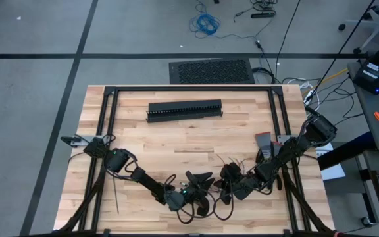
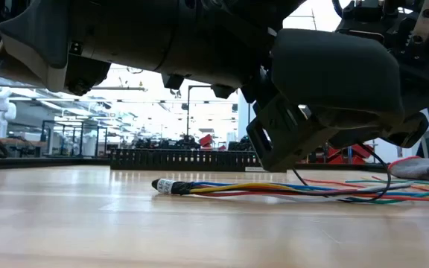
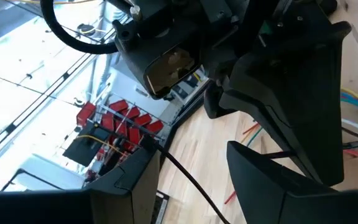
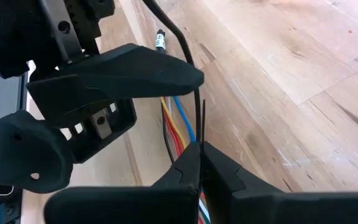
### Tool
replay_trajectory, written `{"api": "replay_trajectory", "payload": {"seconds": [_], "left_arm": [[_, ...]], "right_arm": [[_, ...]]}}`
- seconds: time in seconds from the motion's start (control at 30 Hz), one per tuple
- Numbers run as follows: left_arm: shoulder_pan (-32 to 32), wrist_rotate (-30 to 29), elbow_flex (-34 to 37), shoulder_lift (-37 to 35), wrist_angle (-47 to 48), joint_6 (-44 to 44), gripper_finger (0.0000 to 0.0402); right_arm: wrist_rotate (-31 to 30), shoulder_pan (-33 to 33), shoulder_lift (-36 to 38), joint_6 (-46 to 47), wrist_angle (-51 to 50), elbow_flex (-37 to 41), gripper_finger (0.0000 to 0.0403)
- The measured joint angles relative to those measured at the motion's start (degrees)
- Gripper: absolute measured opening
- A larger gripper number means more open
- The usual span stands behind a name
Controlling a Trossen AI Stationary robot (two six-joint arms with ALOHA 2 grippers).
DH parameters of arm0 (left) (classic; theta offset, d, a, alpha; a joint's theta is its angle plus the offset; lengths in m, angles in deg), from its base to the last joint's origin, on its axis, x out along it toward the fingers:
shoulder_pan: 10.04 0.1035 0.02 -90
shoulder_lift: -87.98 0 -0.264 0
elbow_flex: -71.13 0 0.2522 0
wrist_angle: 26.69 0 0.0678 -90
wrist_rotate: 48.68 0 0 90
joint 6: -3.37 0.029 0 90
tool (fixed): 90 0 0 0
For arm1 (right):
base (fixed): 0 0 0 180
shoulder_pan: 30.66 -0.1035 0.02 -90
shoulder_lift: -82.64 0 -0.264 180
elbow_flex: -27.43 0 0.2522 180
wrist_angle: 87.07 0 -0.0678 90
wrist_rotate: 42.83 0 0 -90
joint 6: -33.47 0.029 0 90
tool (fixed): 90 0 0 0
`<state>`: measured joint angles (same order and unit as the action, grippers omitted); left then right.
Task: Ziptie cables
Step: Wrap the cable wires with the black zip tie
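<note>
Two grippers are working close together near the front edge of the wooden table [image 1: 176, 141]. The right gripper [image 4: 199, 149] is hanging low over the cables [image 2: 274, 188], its fingers pressed together and pinching a thin dark ziptie [image 4: 201, 121] that is standing up between the tips. The left gripper [image 4: 114, 84] is sitting just beside it over the same wires, its fingers partly spread; what, if anything, lies between them cannot be told. The cables are lying flat on the wood under both grippers, a bundle of blue, yellow, orange, red and green strands, bound at one end by a dark sleeve with a white label [image 2: 164, 185], while the other end is fanning out loosely. Another thin dark strip [image 1: 116, 195] is lying on the table near the left arm. Further back, the long black slotted duct [image 1: 184, 110] is resting across the boards, well apart from the work
</note>
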<state>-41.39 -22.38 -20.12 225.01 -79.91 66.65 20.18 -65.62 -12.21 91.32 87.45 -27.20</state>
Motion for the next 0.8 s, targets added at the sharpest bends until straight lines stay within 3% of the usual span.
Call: {"api": "replay_trajectory", "payload": {"seconds": [0.2,0.5,0.8], "left_arm": [[0.0,0.0,0.0,-0.1,0.5,-3.9,0.015],[0.0,0.0,-0.1,-0.2,0.4,-4.5,0.0012],[-0.3,0.0,-0.1,-0.2,0.5,-4.5,0.0003]], "right_arm": [[0.0,0.0,0.0,0.0,0.0,0.0,0.0],[0.0,-0.6,0.0,0.0,0.0,0.0,0.0],[1.9,-1.8,0.0,-0.1,2.0,0.0,0.0]]}}
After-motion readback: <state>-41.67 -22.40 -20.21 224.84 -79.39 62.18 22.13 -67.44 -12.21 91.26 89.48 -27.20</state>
